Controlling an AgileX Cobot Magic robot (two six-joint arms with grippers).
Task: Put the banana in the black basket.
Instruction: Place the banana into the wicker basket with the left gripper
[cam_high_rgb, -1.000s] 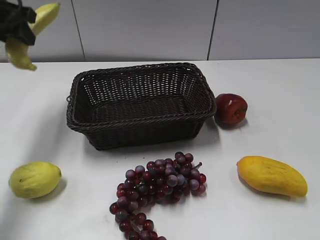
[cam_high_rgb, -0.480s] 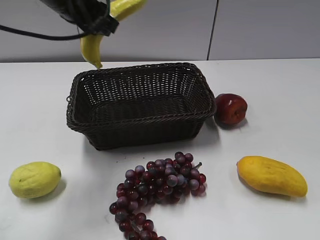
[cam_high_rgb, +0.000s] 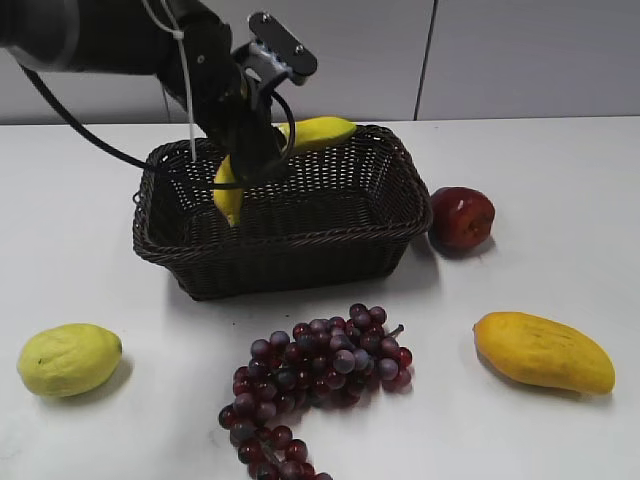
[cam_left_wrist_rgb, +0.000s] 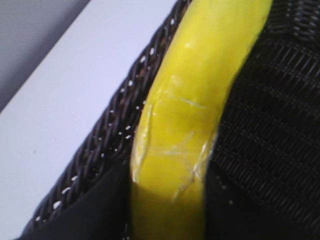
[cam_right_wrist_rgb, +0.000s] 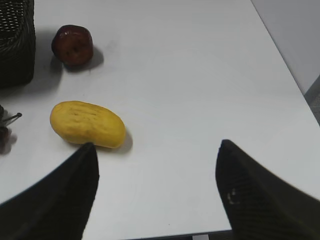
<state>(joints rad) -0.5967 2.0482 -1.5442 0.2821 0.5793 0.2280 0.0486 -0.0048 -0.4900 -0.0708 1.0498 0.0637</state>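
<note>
The banana (cam_high_rgb: 318, 131) is yellow and curved. My left gripper (cam_high_rgb: 258, 158) is shut on its middle and holds it inside the black basket (cam_high_rgb: 290, 250), along the back left part, one end low near the left wall and the other end up by the back rim. In the left wrist view the banana (cam_left_wrist_rgb: 195, 100) fills the middle, clamped between my dark fingers (cam_left_wrist_rgb: 167, 200), with the basket's braided rim (cam_left_wrist_rgb: 120, 120) on its left. My right gripper (cam_right_wrist_rgb: 156, 165) is open and empty above bare table, out of the exterior view.
A yellow-green lemon (cam_high_rgb: 68, 358) lies at the front left. A bunch of purple grapes (cam_high_rgb: 315, 375) lies in front of the basket. A red apple (cam_high_rgb: 462, 217) sits right of the basket, and an orange-yellow mango (cam_high_rgb: 543, 351) at the front right.
My left arm has carried the banana from high at the far left, over the basket's back rim, and down into the basket. The other fruits have not moved.
</note>
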